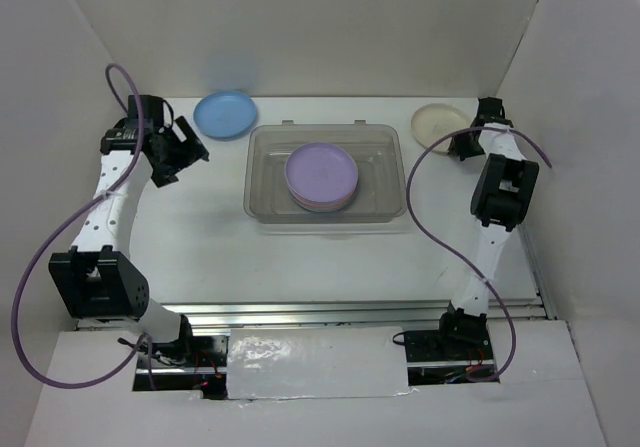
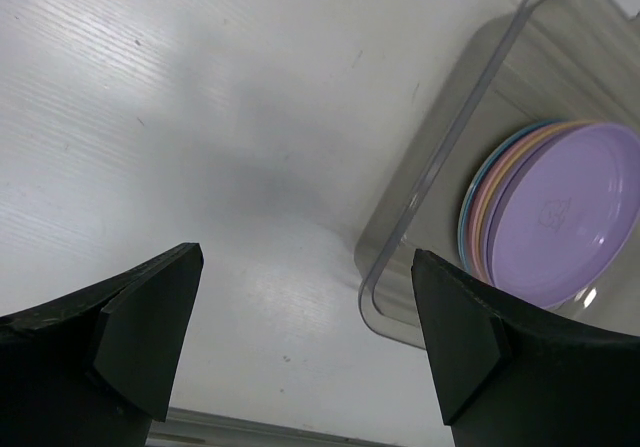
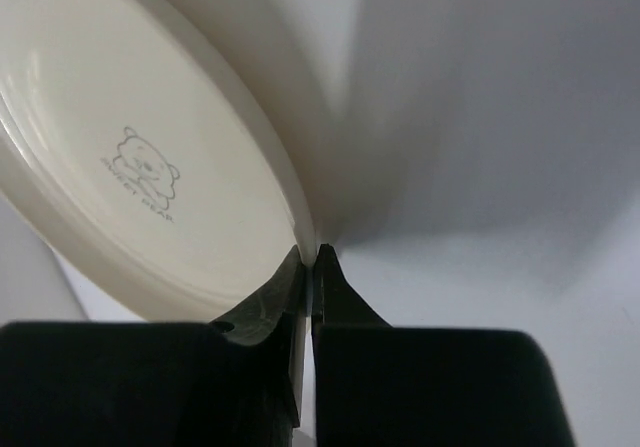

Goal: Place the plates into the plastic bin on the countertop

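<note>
We see the right gripper [image 3: 312,257] clenched on the near rim of the cream plate [image 3: 150,167], its two fingertips pressed together with the thin edge between them. That plate sits at the far right of the countertop [image 1: 200,237], just beside the right end of the plastic bin [image 1: 262,182]. The left gripper [image 2: 305,267] is released, its jaws spread wide and holding nothing, and it hangs over bare surface to the left of the bin. The blue plate [image 1: 225,113] lies on the countertop at the far left, just beyond that gripper. Inside the bin, the lavender plate [image 1: 322,172] tops a small stack, with pink and yellow-orange rims showing beneath it.
</note>
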`<state>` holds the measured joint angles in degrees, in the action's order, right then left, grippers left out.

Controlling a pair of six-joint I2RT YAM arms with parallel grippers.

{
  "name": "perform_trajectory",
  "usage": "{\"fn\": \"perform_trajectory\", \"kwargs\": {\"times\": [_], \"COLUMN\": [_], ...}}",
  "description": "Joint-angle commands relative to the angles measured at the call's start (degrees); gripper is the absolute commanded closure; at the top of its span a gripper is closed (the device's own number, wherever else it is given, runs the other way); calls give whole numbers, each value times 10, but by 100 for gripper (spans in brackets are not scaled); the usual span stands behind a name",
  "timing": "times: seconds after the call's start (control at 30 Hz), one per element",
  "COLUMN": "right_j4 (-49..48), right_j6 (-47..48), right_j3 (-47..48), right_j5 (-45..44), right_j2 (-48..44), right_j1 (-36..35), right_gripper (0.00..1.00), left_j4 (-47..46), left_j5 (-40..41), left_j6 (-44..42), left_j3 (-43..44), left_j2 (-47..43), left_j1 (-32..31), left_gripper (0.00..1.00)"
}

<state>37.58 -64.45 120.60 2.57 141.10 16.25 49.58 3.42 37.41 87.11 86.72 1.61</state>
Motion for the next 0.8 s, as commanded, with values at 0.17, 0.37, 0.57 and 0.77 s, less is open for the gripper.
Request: {"fn": "perform_trajectory", "kwargs": {"times": [0.17,0.37,0.57,0.77], "right_j4": [-135,-81,-40,-43], "right_j6": [11,58,79,60], "right_j3": [-276,-266,-244,-332], "right_j5": [-44,-72,-95,-102], "right_j2": [-356,-409,-406,-419], "right_j1": [-91,-146,-195,-130], "right_gripper": [100,100,100,100], "left_j4": [-132,-268,-361,-389], "left_j5": [-64,-116,-191,-192], "left_j6": [1,23,36,38], "left_j3": [-15,-64,-4,-34], "left_j2": [-40,42,209,214], "left_j1": [91,132,139,119], "left_gripper": [1,1,1,1]}}
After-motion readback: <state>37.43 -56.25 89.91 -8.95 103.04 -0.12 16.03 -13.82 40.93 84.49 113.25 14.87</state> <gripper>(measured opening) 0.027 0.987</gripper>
